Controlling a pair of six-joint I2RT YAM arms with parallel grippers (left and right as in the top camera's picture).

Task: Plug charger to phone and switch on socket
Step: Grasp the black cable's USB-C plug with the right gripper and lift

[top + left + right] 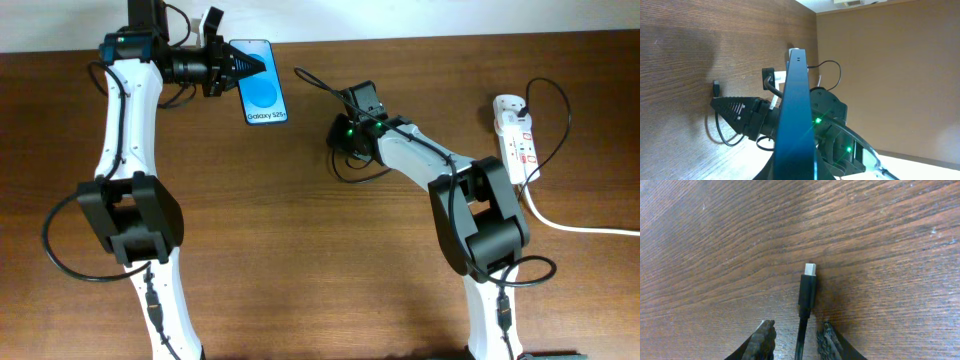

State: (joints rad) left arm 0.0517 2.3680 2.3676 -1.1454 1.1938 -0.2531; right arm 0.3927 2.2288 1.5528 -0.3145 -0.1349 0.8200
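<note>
The phone [264, 92] has its blue screen facing up at the far left of the table. My left gripper [240, 70] is shut on its left edge, and the left wrist view shows the phone [794, 120] edge-on between the jaws. The charger is a thin black cable whose tiny plug [808, 286] lies on the wood. My right gripper [796, 330] is open and low over the table. Its fingers straddle the cable just behind the plug without touching it. This gripper also shows in the overhead view [340, 138]. The socket [515, 135] lies at the far right.
The thick white cord [575, 226] runs from the socket off the right edge. Loops of black cable [352, 172] curl beside the right gripper. A white adapter [769, 75] sits in the socket. The far table edge meets a wall.
</note>
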